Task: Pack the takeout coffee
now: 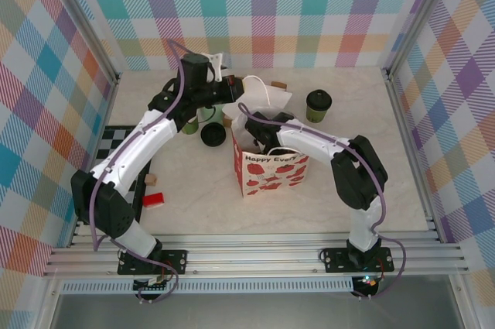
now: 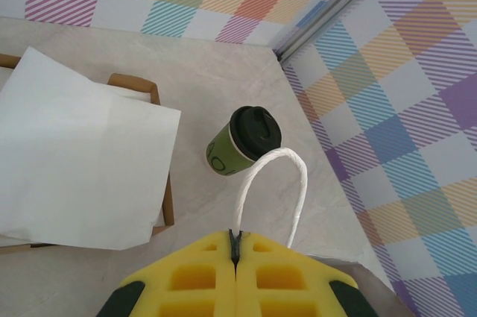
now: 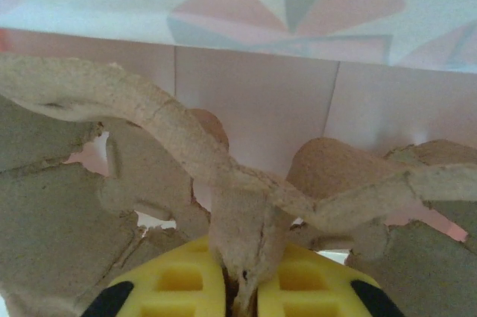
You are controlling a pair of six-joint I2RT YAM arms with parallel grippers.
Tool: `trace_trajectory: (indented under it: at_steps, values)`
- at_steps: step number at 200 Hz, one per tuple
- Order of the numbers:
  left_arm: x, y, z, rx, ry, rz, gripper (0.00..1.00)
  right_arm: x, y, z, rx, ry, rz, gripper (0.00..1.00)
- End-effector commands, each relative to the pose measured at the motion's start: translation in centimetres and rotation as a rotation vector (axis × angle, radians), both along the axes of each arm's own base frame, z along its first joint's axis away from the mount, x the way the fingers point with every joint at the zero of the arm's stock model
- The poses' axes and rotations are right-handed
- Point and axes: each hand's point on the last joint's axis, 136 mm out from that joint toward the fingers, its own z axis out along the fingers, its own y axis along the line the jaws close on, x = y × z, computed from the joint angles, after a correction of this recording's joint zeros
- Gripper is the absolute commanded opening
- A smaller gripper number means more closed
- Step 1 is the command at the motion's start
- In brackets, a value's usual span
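The takeout coffee (image 1: 318,104), a green cup with a black lid, stands upright on the table right of the bag; it appears beyond my left fingers as well (image 2: 242,142). My left gripper (image 2: 235,246) is shut on the white cord handle (image 2: 277,183) of the paper gift bag (image 1: 271,170), at the bag's far side (image 1: 232,97). My right gripper (image 3: 242,294) is down inside the bag (image 1: 251,131), shut on a rib of a brown pulp cup carrier (image 3: 246,198), with the bag's pale inner wall (image 3: 253,101) behind it.
A lidless green cup (image 1: 191,124) and a loose black lid (image 1: 213,135) sit left of the bag. A white sheet (image 2: 74,160) lies over a brown tray (image 2: 165,198). A red block (image 1: 153,200) and a checkered mat (image 1: 116,139) lie near left.
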Motion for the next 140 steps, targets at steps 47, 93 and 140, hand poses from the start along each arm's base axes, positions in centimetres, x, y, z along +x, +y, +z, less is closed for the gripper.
trace_trajectory:
  at_steps: [47,93,140]
  values:
    - [-1.6,-0.7,2.4,-0.023,-0.067,-0.124,0.00,-0.6,0.6,2.0,0.013,-0.044,0.005,0.41]
    - [-2.1,-0.8,1.9,0.013,-0.096,-0.170,0.00,-0.4,0.5,4.5,0.072,-0.116,-0.019,0.56]
    - [-2.3,-0.6,1.7,0.042,-0.114,-0.182,0.00,-0.4,-0.4,3.7,0.034,-0.130,-0.018,0.22]
